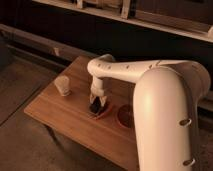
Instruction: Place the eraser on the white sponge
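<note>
Placement step, by my read: eraser is being brought down onto the sponge, release not yet done.

Left to right across the frame:
- Beige upright cylinder (63,85) is sitting left of centre on the wooden table (55,112), well apart from the action.
- Gripper (95,104) is hanging at frame centre, pointing down from the white arm (125,72), directly over the white sponge (102,113).
- Eraser (94,106) is showing as a small dark block between the fingertips; fingers are looking pinched on it. Whether its bottom edge is touching or still above the sponge, I cannot tell.
- Sponge is mostly hiding under the gripper; only its red-orange edge and a pale strip are showing at the lower right of the fingers.
- Dark red bowl (125,115) is sitting just beside the sponge, right of centre, partly cut off by the arm's big white link filling the right side of the frame.

Next move, my judgement: lower into contact with the pad, spread the fingers, then lift straight up so the eraser is not dragging off. Sideways drift to the right is risking the bowl rim.
</note>
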Controlling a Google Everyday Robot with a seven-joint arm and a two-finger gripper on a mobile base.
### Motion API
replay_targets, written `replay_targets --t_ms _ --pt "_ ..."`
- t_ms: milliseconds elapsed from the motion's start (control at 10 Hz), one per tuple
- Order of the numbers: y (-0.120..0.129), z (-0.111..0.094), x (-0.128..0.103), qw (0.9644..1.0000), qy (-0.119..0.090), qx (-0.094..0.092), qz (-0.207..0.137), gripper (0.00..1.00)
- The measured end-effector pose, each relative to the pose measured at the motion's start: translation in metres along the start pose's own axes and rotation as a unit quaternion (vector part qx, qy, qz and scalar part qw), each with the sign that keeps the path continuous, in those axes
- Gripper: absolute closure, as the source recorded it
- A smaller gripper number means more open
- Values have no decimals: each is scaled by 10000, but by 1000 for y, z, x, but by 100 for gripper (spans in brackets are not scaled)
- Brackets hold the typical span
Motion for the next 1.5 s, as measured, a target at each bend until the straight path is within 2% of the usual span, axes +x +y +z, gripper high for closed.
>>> replay_targets --t_ms 200,300,400,500,1200,1500 --pt "1 0 0 10000 9 9 -2 67" --pt "2 0 0 10000 11 11 -4 61" --pt "3 0 0 10000 11 7 -5 47" --pt "3 0 0 10000 16 8 -3 42" --pt "2 1 0 10000 43 -21 31 40" --pt "1 -9 -2 10000 -46 -55 58 40"
